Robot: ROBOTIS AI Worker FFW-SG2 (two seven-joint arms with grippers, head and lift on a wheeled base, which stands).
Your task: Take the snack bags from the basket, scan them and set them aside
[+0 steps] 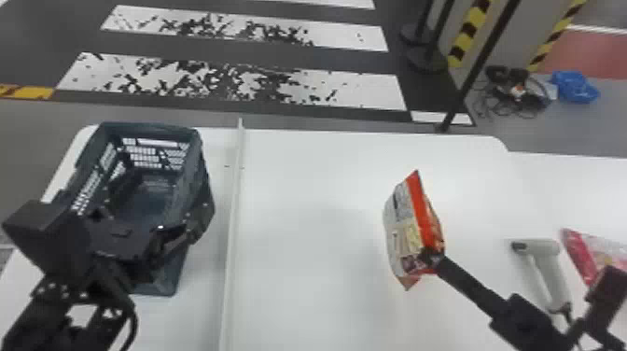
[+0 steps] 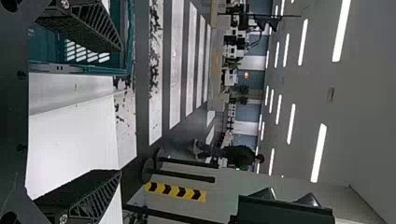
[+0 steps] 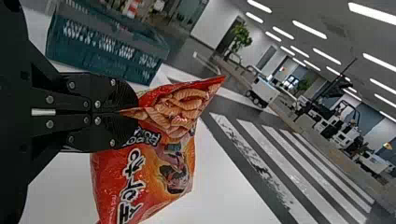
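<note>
Orange snack bag: here it is, the orange snack bag (image 1: 405, 224), pinched in the right gripper (image 3: 134, 112) over the white table (image 1: 303, 210), between basket and scanner.
Bag against claw: the fingers clamp its side toward the near end, with most of the bag reaching out beyond them; its long axis runs roughly far-to-near in the head view, though how steeply it stands cannot be told.
Pale printed face: turned toward the basket side, away from the scanner; if the code sits there, the wrist probably has to turn it.
Scanner: the grey handheld scanner (image 1: 550, 270) lies to the right of the bag, head far, handle toward the robot; the right arm is clearly nearer, so this looks like the moment to bring bag and scanner together.
Pink snack bag: just beyond the scanner on the right, the pink snack bag (image 1: 592, 252) lies on the table, perhaps already set aside.
Basket: well to the left, past the raised divider strip (image 1: 235, 196), stands the basket (image 1: 154, 126); floor shows at its far end, but the left arm hides the near end, contents there unknown.
Left gripper: fingers wide apart, the left gripper (image 2: 121, 111) waits at the basket's near end.
Risk: a pinch this small could let the bag swivel.
</note>
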